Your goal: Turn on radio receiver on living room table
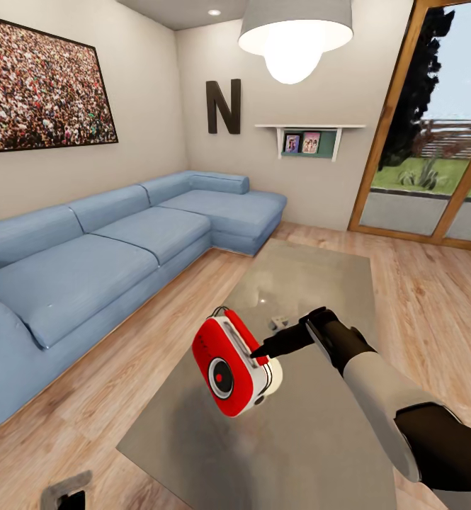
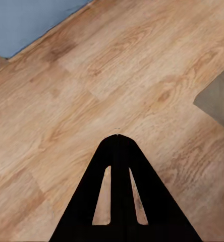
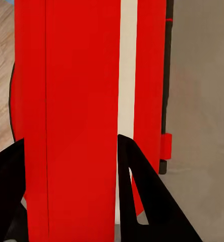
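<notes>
- one blue corner sofa [image 1: 115, 248], off to the left of the table [image 1: 320, 439], across bare plank floor [image 1: 433, 297].
- glossy grey-beige table, bearing the radio receiver [image 1: 228, 365] near its left edge, tilted.
- right gripper [image 1: 263, 352] straddling the radio receiver's edge, fingers [image 3: 142, 196] on both sides, seemingly clamped.
- left gripper [image 2: 117, 136] pinched together, empty, over floor beside the table corner.

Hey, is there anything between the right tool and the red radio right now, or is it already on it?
Nothing visible stands between them. The right tool is already at the radio receiver, with a finger on either side of its red body above the table. The left tool hangs shut over the wood floor, away from it.
</notes>
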You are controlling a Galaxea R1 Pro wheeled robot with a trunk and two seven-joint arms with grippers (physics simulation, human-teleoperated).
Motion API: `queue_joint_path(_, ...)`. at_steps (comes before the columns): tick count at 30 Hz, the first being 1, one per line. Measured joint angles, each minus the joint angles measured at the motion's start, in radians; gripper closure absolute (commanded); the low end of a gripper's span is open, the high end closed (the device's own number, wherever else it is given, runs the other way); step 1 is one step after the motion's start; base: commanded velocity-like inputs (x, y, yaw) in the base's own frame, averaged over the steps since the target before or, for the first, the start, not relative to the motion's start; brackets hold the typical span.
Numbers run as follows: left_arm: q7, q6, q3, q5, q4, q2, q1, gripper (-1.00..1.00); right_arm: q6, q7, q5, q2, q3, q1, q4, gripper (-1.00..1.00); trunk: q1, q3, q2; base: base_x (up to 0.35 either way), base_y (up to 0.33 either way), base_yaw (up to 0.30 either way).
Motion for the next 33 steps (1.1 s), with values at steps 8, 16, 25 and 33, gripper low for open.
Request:
queue_joint_path(8,-0.044,0.335,-0.217,0.007,-0.346,-0.009,0.000,1.00,-0.001,-0.003,0.006,0.000,0.004,0.000,0.000,1.00,0.000,0.000,0.000,0.000,0.000,0.000)
queue_joint_path(16,-0.124,0.420,-0.422,0.004,-0.451,-0.050,-0.037,1.00,-0.001,-0.003,0.007,0.000,0.005,0.000,0.000,1.00,0.000,0.000,0.000,0.000,0.000,0.000)
queue_joint_path(25,-0.272,0.431,-0.432,0.002,-0.454,-0.059,-0.146,1.00,0.000,-0.005,0.008,0.001,0.007,0.000,0.000,1.00,0.000,0.000,0.000,0.000,0.000,0.000)
queue_joint_path(33,-0.431,0.432,-0.432,0.003,-0.433,-0.070,-0.214,1.00,0.000,0.000,0.030,0.002,0.007,0.000,0.000,1.00,0.000,0.000,0.000,0.000,0.000,0.000)
